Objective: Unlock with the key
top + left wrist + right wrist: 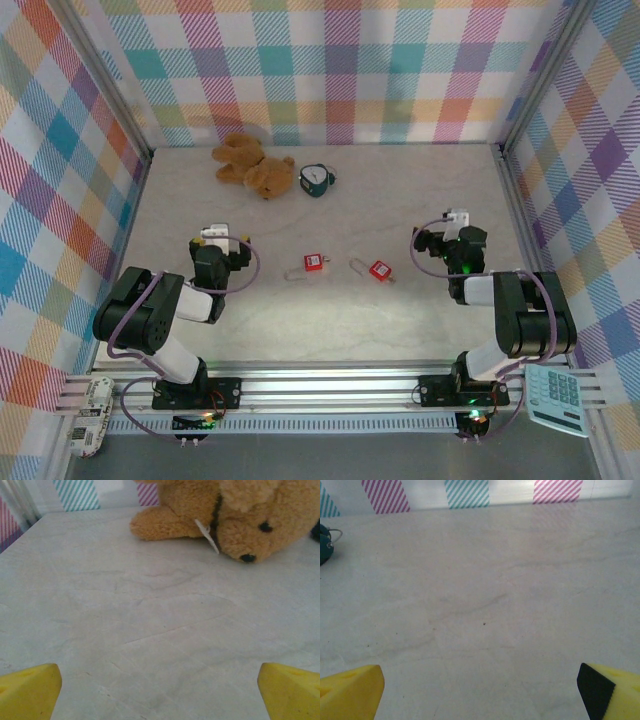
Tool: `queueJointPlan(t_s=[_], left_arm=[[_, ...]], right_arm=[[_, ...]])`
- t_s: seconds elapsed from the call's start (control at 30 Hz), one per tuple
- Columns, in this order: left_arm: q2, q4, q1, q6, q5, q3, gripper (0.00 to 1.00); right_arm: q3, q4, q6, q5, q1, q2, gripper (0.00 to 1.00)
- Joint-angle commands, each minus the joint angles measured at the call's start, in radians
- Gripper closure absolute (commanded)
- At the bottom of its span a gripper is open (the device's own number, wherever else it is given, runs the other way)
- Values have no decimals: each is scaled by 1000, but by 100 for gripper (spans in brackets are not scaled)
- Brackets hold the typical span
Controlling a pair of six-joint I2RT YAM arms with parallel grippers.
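Both tools stand with their fingers spread wide and nothing between them. The left gripper [217,240] shows its yellow fingertips [29,692] at the two bottom corners of its wrist view. The right gripper [452,230] does likewise, one of its fingertips [594,690] faced with a black ridged pad. The key [392,280] is hard to make out. A tiny bright silvery sliver that seems to be it lies between the two grippers, closer to the right one, off to that gripper's left and a little back toward the bases. It touches the corner of a red padlock [380,270], on the side opposite the lock's thin silver shackle loop [357,264]. Its long axis therefore appears to carry on from the lock's line, slanting away from the left gripper; which end is the head cannot be told. A second red padlock [315,263], small and boxy with a pale loop [297,273] at its side, lies nearer the left gripper, to its right. Ahead of the left gripper a plush tan teddy bear [235,515] with a white tag lies on the table. Just beside the bear is a round teal alarm clock [317,180], far ahead and left of the right gripper. The table [300,320] is smooth, pale and faintly veined like marble.
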Motion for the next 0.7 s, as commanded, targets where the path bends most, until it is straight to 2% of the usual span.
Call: queueJointPlan(t_s=[0.0, 0.67], left_arm=[[-14, -89, 23, -74, -74, 54, 0], [-14, -83, 26, -68, -56, 52, 0]], right_arm=[[5, -33, 4, -17, -6, 2, 1], [5, -30, 4, -19, -4, 3, 1]])
